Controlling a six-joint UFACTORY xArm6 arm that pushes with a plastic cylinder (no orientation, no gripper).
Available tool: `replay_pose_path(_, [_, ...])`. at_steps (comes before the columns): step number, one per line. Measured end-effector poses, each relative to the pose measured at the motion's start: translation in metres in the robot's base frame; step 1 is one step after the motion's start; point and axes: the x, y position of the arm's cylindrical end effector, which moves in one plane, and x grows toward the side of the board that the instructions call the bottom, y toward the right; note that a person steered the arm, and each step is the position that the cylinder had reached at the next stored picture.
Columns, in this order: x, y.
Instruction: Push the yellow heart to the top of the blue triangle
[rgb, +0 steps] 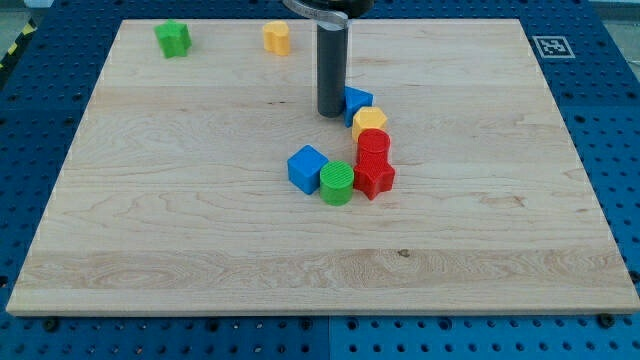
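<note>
Here my tip (331, 113) touches the blue triangle (357, 100) (no hand, nothing held, no readable writing).

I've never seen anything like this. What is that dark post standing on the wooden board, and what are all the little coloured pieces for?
The dark post is a robot arm's pushing rod; my tip slides along the wooden board and nudges blocks. It holds nothing. One camera looks down at the board from in front. My tip sits just left of the blue triangle. Below that run a yellow block, two red blocks, a green cylinder and a blue cube. Near the view's top lie a green block and the yellow heart.
</note>
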Motion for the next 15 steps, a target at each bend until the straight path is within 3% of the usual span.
replay_pose_path(2, [-0.003,-0.019])
replay_pose_path(4, [-0.066,-0.058])
replay_pose_path(6, [-0.088,-0.059])
replay_pose_path(8, [-0.103,-0.127])
replay_pose_path(9, [-0.147,-0.157])
replay_pose_path(10, [-0.161,-0.141])
replay_pose_path(11, [-0.152,-0.086])
replay_pose_path(15, [-0.083,-0.025])
